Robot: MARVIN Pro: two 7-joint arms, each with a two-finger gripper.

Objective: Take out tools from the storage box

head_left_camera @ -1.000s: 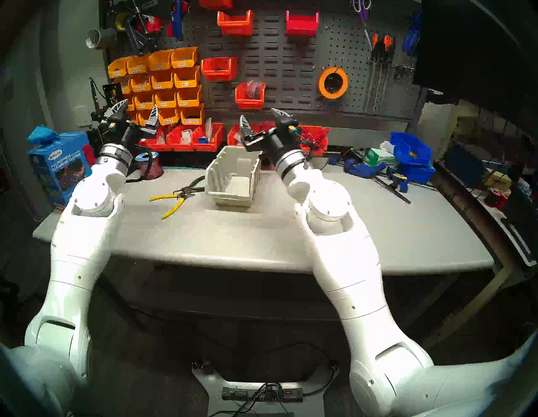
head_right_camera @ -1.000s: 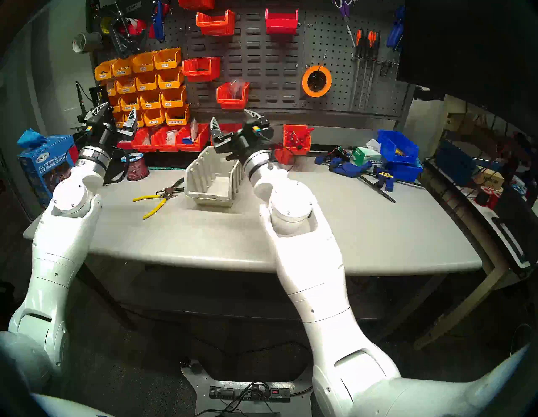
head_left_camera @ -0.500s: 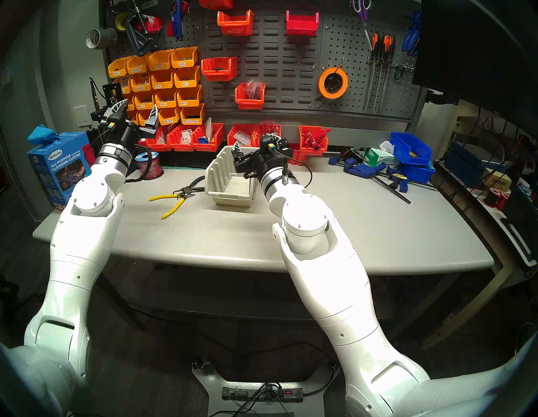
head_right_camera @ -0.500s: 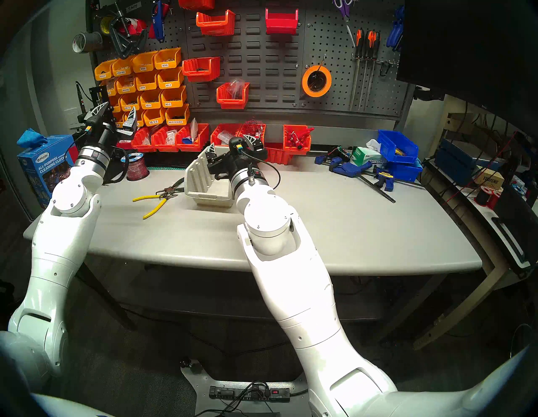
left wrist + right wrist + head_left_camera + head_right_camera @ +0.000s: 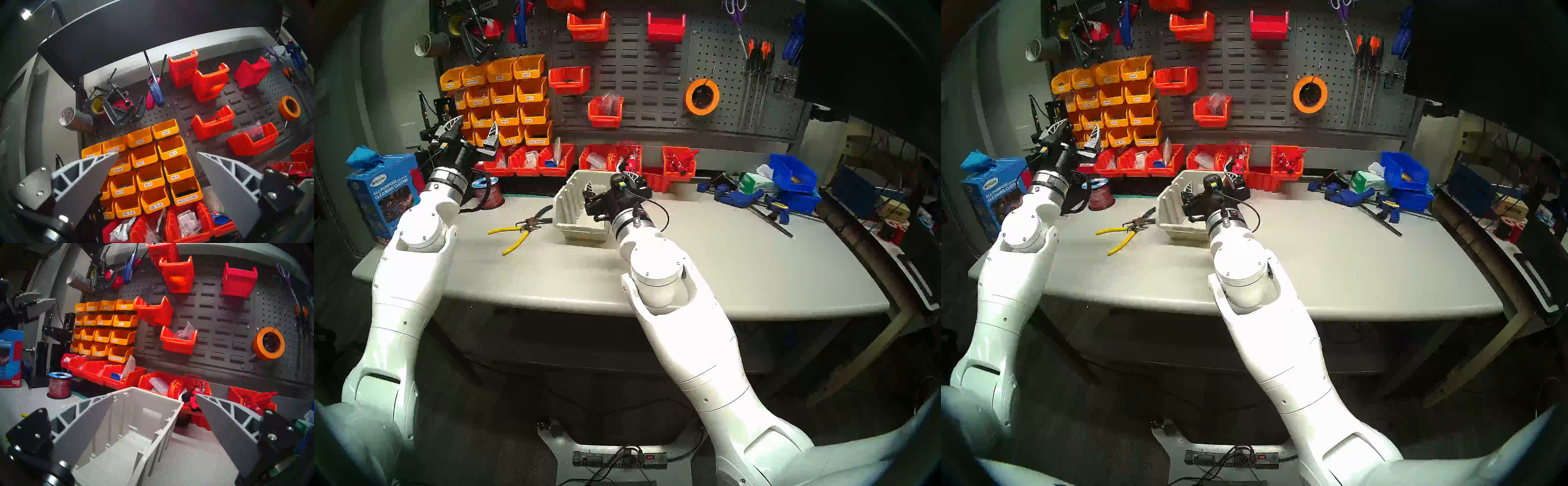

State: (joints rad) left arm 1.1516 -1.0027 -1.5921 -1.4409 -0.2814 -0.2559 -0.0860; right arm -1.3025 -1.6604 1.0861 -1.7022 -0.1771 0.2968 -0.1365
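Toward the back edge of the grey tabletop (image 5: 704, 258), the beige ribbed plastic storage box (image 5: 569, 207) looks empty; yellow-handled pliers (image 5: 512, 237) and dark-handled pliers (image 5: 536, 217) already lie just left of it. Right gripper (image 5: 153, 422) straddles its right wall, wide and empty; left gripper (image 5: 157, 171) hangs wide, empty.

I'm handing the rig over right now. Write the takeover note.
Left gripper: open, empty, raised off to the left by the yellow wall bins.
Right gripper: open, empty, astride the storage box's right wall, one finger inside.
Yellow-handled pliers and dark-handled pliers: both lie on the table left of the box.
Done: both are out; the visible box floor is bare.
Left: probably closing the right gripper on the box's right wall.
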